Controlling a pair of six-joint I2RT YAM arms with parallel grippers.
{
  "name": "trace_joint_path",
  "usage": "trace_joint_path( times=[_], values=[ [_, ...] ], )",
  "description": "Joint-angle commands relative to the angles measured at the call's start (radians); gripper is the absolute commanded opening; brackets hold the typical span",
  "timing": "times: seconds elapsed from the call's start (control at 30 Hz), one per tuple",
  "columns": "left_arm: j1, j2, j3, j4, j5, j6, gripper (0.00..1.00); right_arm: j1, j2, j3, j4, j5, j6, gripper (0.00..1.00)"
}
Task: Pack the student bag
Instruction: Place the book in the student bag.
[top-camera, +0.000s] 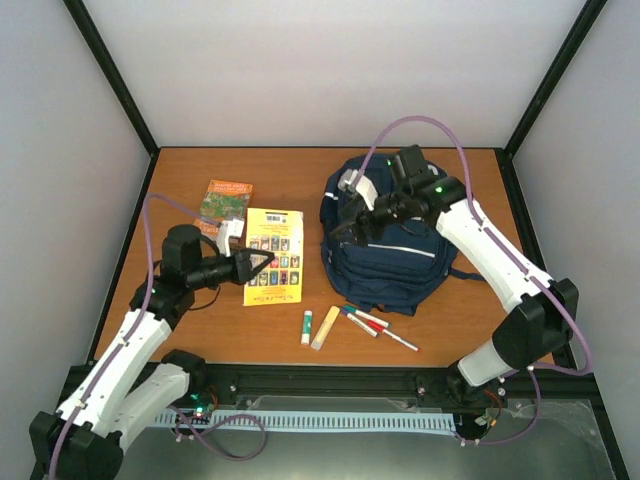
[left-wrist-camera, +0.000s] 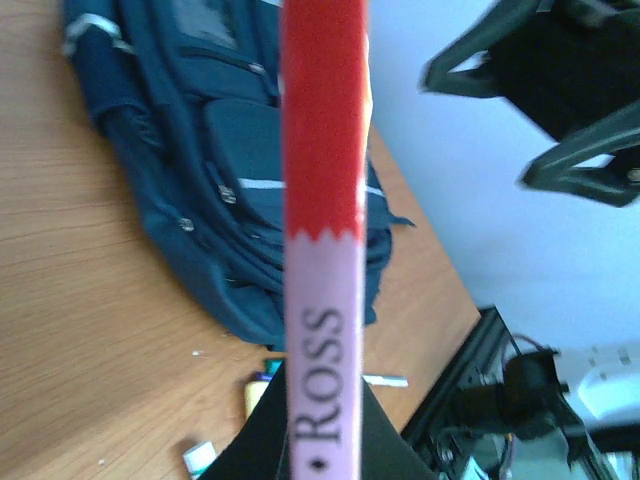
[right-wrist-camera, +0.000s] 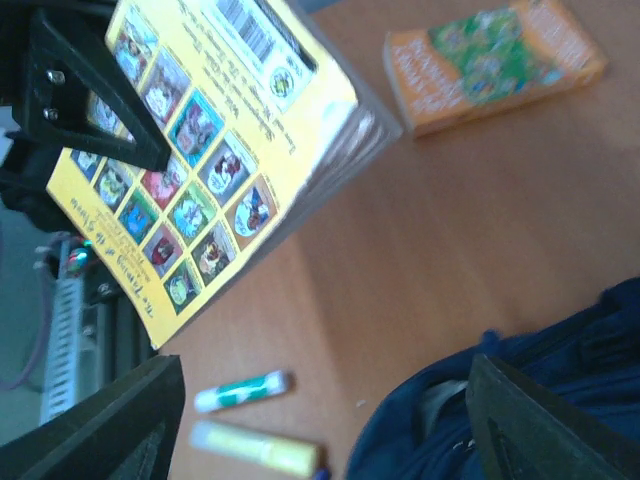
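The navy-blue student bag (top-camera: 390, 245) lies at the table's right-centre; it also shows in the left wrist view (left-wrist-camera: 200, 150) and the right wrist view (right-wrist-camera: 510, 400). My left gripper (top-camera: 256, 265) is shut on a thin yellow book (top-camera: 275, 255) at its near left edge, and the book is tilted up off the table (right-wrist-camera: 200, 130). Its red and pink spine (left-wrist-camera: 322, 200) stands between my left jaws (left-wrist-camera: 322, 445). My right gripper (top-camera: 345, 232) is open and empty over the bag's left edge, its jaws (right-wrist-camera: 320, 430) wide apart.
An orange book (top-camera: 227, 200) lies at the back left (right-wrist-camera: 490, 60). A green-and-white glue stick (top-camera: 307, 326), a yellow stick (top-camera: 325, 327) and several pens (top-camera: 375, 325) lie in front of the bag. The black frame rail (top-camera: 330, 380) runs along the near edge.
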Motion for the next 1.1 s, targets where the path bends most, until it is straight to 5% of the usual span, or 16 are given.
trace_joint_path(
  times=[0.0, 0.23, 0.33, 0.5, 0.7, 0.83, 1.07],
  values=[
    [-0.07, -0.015, 0.022, 0.067, 0.102, 0.111, 0.01, 0.002, -0.074, -0.127, 0.001, -0.109, -0.016, 0.82],
    [-0.108, 0.002, 0.025, 0.102, 0.153, 0.132, 0.01, 0.002, -0.102, -0.207, 0.067, -0.195, 0.046, 0.89],
    [-0.111, 0.012, 0.025, 0.115, 0.187, 0.131, 0.01, 0.002, -0.072, -0.184, 0.085, -0.274, 0.087, 1.0],
    [-0.113, 0.014, 0.016, 0.159, 0.211, 0.097, 0.01, 0.011, -0.01, -0.137, 0.112, -0.403, 0.142, 1.0],
    [-0.113, 0.033, 0.024, 0.161, 0.268, 0.113, 0.01, 0.044, 0.042, -0.098, 0.161, -0.355, 0.201, 1.0],
    [-0.113, 0.019, 0.019, 0.161, 0.279, 0.125, 0.01, 0.045, 0.085, -0.087, 0.203, -0.301, 0.263, 0.94],
    [-0.113, -0.007, -0.009, 0.175, 0.287, 0.125, 0.01, 0.035, 0.101, -0.1, 0.207, -0.366, 0.258, 0.6]
  ],
)
